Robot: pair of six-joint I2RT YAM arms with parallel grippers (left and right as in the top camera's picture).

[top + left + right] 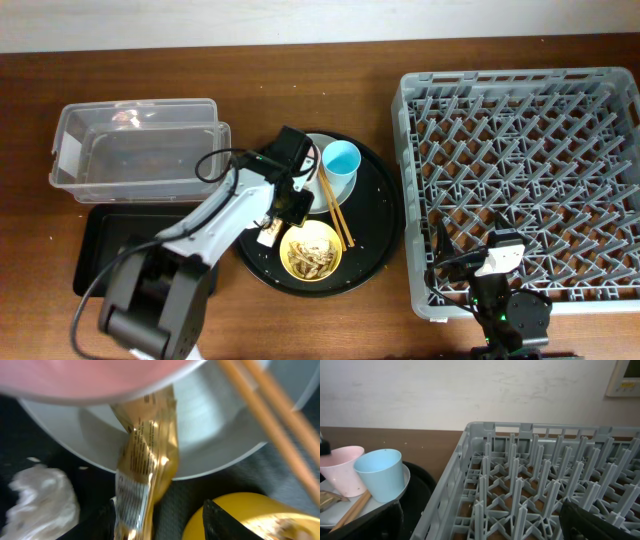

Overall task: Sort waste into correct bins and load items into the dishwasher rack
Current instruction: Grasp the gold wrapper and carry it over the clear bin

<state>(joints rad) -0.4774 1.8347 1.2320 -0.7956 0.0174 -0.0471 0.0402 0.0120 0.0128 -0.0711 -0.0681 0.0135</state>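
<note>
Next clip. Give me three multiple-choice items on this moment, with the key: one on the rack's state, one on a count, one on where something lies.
1. The rack is: A empty; B half loaded; C full.
2. Cups in view: A one; B two; C three.
3. The chopsticks lie: A in the rack; B in a cup; C on the round tray.

Key:
1 A, the overhead view shows only bare pegs.
2 B, the right wrist view shows a pink cup beside a blue cup.
3 C, the overhead view shows them slanting across it.
</note>
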